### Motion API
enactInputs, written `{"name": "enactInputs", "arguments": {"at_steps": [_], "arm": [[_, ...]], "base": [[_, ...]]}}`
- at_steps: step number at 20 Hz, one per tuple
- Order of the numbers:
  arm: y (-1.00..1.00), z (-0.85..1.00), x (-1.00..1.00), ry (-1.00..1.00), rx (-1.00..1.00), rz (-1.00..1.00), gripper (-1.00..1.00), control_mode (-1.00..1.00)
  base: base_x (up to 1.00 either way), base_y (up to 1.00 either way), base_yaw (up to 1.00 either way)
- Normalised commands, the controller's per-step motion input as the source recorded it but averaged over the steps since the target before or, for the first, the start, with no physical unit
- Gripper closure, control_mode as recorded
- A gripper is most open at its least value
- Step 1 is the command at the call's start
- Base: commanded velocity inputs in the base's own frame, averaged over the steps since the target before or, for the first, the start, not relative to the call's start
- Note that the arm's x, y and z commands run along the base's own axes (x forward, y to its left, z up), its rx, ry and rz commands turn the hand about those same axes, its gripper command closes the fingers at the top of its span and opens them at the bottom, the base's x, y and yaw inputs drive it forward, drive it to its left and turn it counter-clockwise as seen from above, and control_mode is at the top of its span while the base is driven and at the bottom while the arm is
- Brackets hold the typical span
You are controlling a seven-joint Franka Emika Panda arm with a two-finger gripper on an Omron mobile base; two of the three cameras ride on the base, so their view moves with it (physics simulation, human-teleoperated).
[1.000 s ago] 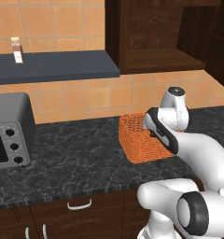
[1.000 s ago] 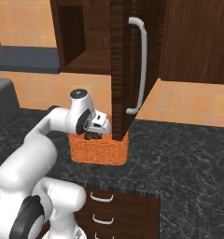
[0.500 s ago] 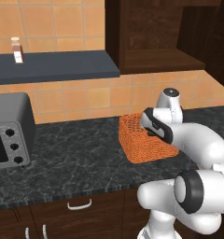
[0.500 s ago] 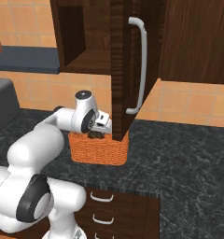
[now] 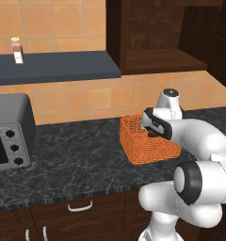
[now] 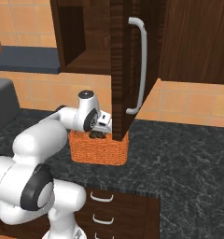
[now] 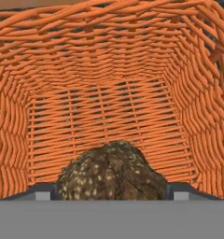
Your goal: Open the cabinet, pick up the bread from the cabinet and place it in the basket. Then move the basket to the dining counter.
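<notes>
Fingers (image 7: 112, 193) around bread (image 7: 111, 170), over basket (image 7: 44, 88).

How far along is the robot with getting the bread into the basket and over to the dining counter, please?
Done: the cabinet stands open and its shelf looks bare. In hand: the gripper holds the bread up at the basket's rim, apparently not yet released. Left: letting go, then carrying the basket from the dark speckled worktop to the dining counter.

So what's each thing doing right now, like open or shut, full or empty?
cabinet: door open, shelf looks bare.
basket: upright on the black worktop, gripper above its opening.
bread: held over the basket's floor, between the fingers.
gripper: shut on the bread.
toaster oven: door closed.
</notes>
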Motion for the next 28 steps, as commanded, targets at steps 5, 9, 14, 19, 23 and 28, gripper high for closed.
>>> {"name": "enactInputs", "arguments": {"at_steps": [5, 9, 14, 19, 23, 28], "arm": [[0.16, 0.31, -0.29, -0.05, 0.0, 0.0, -1.0, -1.0], [0.38, 0.34, -0.29, -0.03, 0.0, 0.0, -1.0, -1.0], [0.68, 0.42, -0.32, -0.01, 0.0, 0.0, -1.0, -1.0], [0.62, -0.12, -0.08, 0.02, 0.0, 0.01, -1.0, -1.0], [0.24, -0.29, 0.0, 0.0, 0.0, 0.03, -1.0, -1.0], [0.04, -0.63, 0.32, 0.11, -0.02, 0.07, -1.0, -1.0]], "base": [[0.0, 0.0, 0.0], [0.0, 0.0, 0.0], [0.0, 0.0, 0.0], [0.0, 0.0, 0.0], [0.0, 0.0, 0.0], [0.0, 0.0, 0.0]]}}
